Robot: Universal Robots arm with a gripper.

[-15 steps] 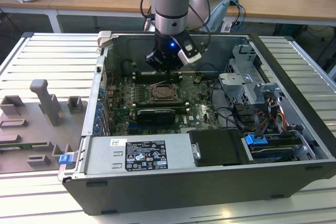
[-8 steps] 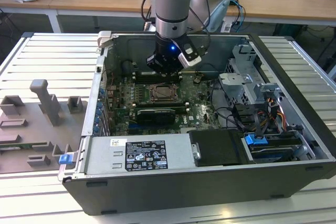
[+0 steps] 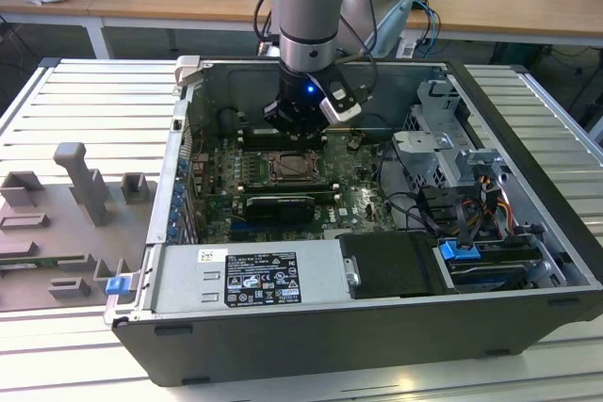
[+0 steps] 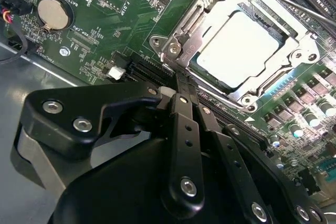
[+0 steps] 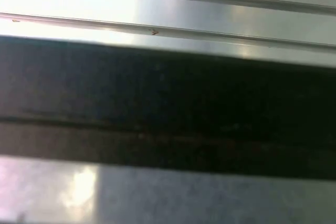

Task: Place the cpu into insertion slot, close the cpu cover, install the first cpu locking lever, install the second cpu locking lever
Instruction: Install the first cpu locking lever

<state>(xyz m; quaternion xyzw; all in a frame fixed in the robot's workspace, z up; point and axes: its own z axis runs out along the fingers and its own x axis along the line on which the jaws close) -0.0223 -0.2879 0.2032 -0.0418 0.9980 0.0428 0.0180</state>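
Even overhead light – glare blew out the cpu; first wrist view was blurred w/ bright streaks.

The exterior view looks down from above and in front at the open computer case on a ribbed metal table, with the arm reaching in from the far side. The second wrist view sits close over the green board, looking past the gripper's black links at the socket, the spot both share. The first wrist view faces ribbed metal very closely.
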